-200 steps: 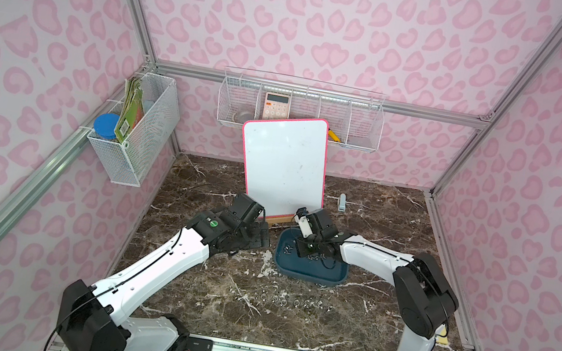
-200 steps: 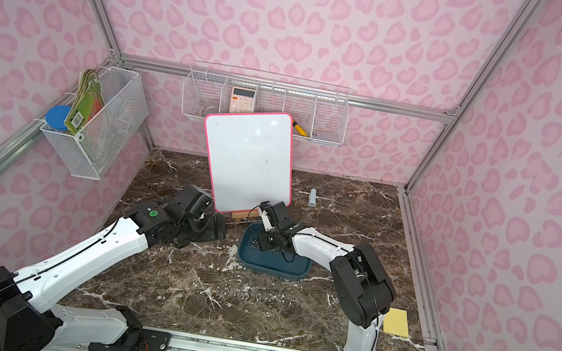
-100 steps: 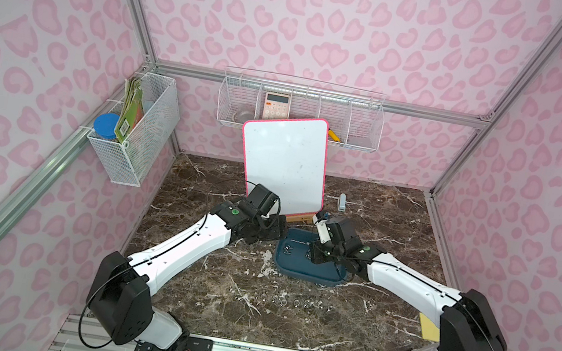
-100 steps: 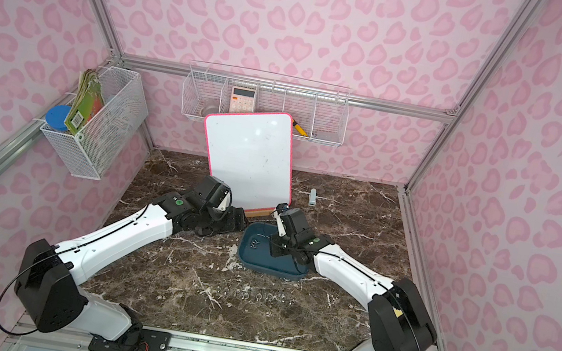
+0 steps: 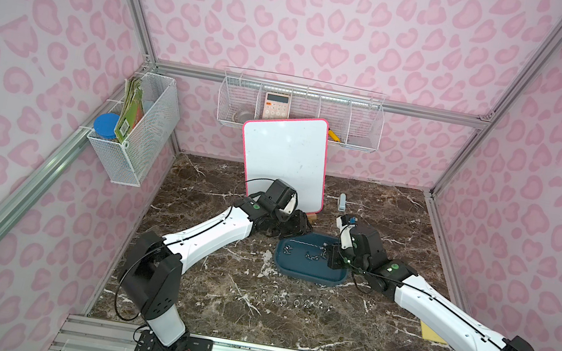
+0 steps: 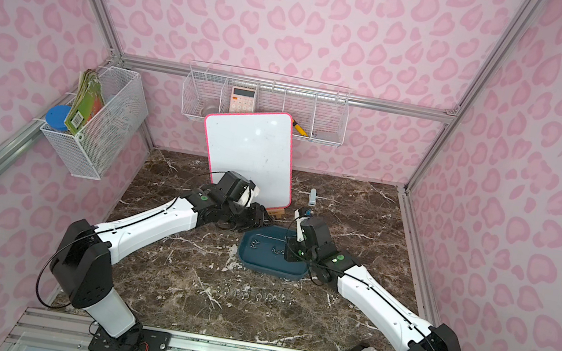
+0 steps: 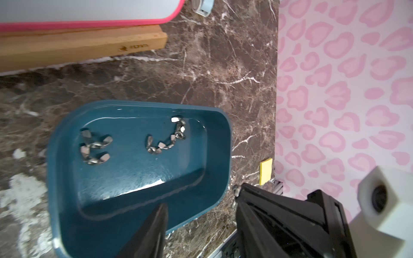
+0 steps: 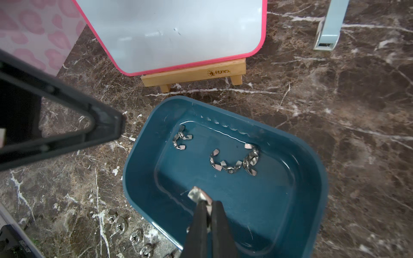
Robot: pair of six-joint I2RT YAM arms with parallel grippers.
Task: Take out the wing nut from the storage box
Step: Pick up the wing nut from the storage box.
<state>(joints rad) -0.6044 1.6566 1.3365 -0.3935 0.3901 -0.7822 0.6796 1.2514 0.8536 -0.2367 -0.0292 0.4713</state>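
Note:
The storage box (image 5: 306,271) (image 6: 265,262) is a shallow teal tub on the marble floor in front of the whiteboard. Several silver wing nuts (image 8: 234,162) (image 7: 166,137) lie in two clusters on its bottom. My right gripper (image 8: 207,206) (image 5: 329,256) hangs over the box's right part, shut on one wing nut (image 8: 199,195) that sticks out past its tips. My left gripper (image 7: 201,201) (image 5: 298,225) is at the box's far left corner. Its jaws stand apart in the air, well above the box.
A pink-framed whiteboard (image 5: 284,157) on a wooden easel stands just behind the box. Several wing nuts (image 5: 293,302) (image 8: 125,225) lie in a row on the floor in front of it. A light blue tool (image 5: 343,202) lies behind, a yellow pad (image 5: 430,335) to the right. Wire baskets (image 5: 136,133) hang on the walls.
My left gripper has moved right to the box's corner and its jaws have narrowed. My right arm has swung out to the right, its shut gripper drifting toward the box's right side.

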